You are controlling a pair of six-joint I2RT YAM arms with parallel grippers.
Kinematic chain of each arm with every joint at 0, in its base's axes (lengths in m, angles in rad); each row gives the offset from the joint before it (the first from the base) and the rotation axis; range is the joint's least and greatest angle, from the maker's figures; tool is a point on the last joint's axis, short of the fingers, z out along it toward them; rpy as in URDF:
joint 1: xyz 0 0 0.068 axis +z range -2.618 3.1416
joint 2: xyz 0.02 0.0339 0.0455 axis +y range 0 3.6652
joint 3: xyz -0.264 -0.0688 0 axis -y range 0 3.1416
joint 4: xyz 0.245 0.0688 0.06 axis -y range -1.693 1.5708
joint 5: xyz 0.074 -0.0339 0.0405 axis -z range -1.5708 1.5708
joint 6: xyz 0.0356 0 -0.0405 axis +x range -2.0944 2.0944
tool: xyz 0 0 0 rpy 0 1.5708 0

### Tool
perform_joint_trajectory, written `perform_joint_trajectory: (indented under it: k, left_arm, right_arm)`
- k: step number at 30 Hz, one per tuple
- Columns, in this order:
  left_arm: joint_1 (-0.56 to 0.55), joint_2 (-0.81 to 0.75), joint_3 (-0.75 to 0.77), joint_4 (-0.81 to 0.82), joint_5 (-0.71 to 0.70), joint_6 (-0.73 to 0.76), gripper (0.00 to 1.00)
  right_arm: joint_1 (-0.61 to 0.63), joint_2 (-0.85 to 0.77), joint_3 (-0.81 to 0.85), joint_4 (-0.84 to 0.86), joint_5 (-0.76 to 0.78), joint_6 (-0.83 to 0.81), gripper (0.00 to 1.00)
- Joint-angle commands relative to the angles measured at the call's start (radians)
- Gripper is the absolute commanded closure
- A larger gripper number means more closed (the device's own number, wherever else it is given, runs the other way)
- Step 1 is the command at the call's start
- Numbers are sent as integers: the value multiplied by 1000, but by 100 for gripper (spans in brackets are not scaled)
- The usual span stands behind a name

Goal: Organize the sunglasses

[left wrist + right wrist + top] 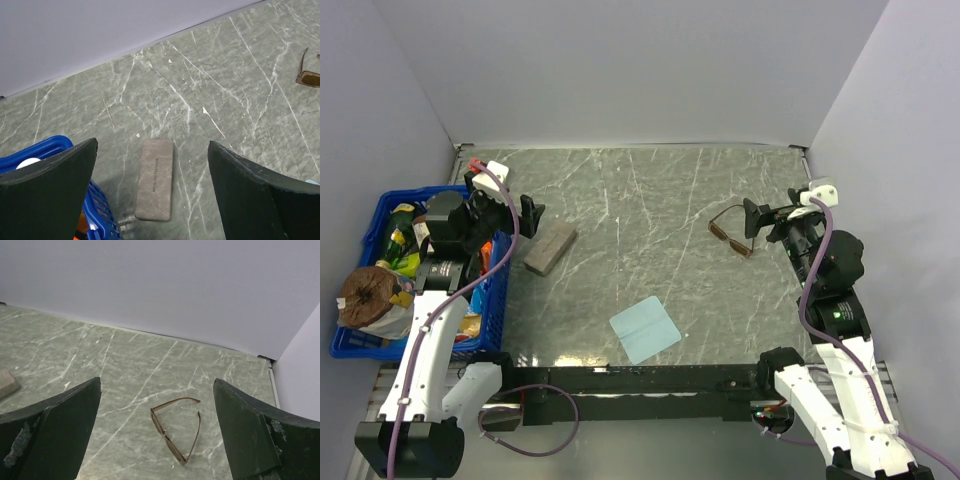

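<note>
The sunglasses [731, 234] lie on the marble table at the right, temple arms unfolded; the right wrist view shows them [172, 432] between and below my open fingers. My right gripper [757, 218] is open and empty, just right of the sunglasses. The closed grey-brown case [550, 247] lies at the left; the left wrist view shows it [155, 179] flat on the table between my fingers. My left gripper [523, 213] is open and empty, high above the table at the left. The sunglasses also show at the left wrist view's right edge [309, 75].
A light blue cloth [644, 328] lies near the table's front middle. A blue basket [382, 205] full of packaged goods stands off the left edge, also seen in the left wrist view [52, 148]. White walls enclose the back and sides.
</note>
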Motion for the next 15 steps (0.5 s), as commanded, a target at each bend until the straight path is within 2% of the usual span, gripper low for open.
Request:
perform_joint_trajectory:
  k: [1, 5, 15]
  left_arm:
    - [4, -14, -1, 44, 25, -7, 4]
    - [2, -11, -1, 42, 35, -4, 3]
    - [4, -1, -4, 10, 91, 33, 4]
  right_arm:
    - [5, -9, -10, 54, 4, 7, 0]
    - [5, -8, -24, 70, 0, -28, 0]
    - [5, -8, -59, 51, -146, -188, 0]
